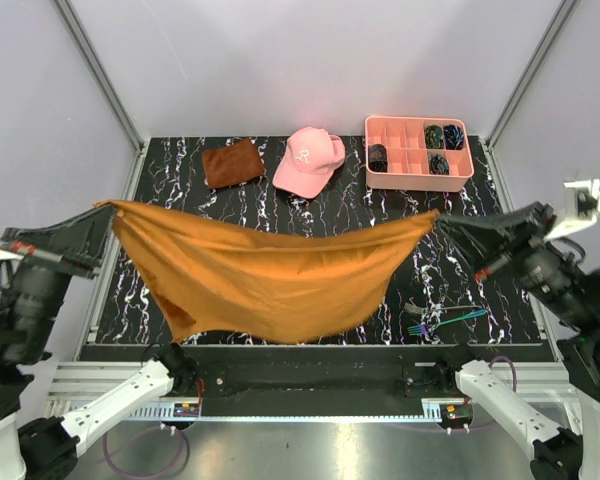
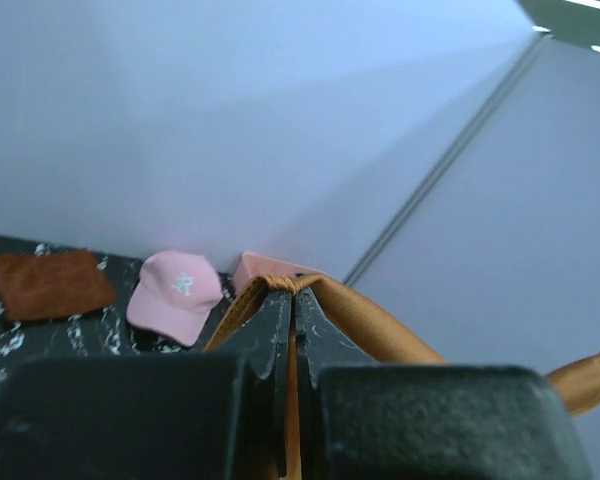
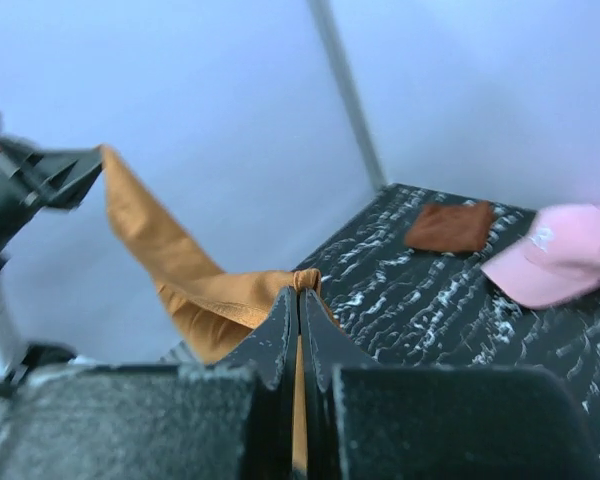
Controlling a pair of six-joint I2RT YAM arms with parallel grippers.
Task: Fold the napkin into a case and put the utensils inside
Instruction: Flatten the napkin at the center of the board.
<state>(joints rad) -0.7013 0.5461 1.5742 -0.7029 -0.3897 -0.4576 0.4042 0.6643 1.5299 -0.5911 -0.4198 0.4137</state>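
The left gripper [image 2: 293,296] is pressed shut on one corner of the napkin [image 1: 270,280], holding it high over the left edge of the tabletop [image 1: 460,265]. The right gripper [image 3: 300,296] is clamped the same way on the opposite upper corner, above the right side. Between them the napkin hangs spread in the air. Its top edge sags in a shallow curve and its lower part droops toward the near edge, lowest at the near left. Whether it touches the tabletop cannot be told. The utensils [image 1: 446,320] lie by the near-right corner, just clear of the napkin. Along the far edge sit a rust cloth [image 1: 232,162] at the left, a pink cap [image 1: 310,160] in the middle, and a pink tray [image 1: 417,181] toward the far-right corner, with dark items in some of its compartments.
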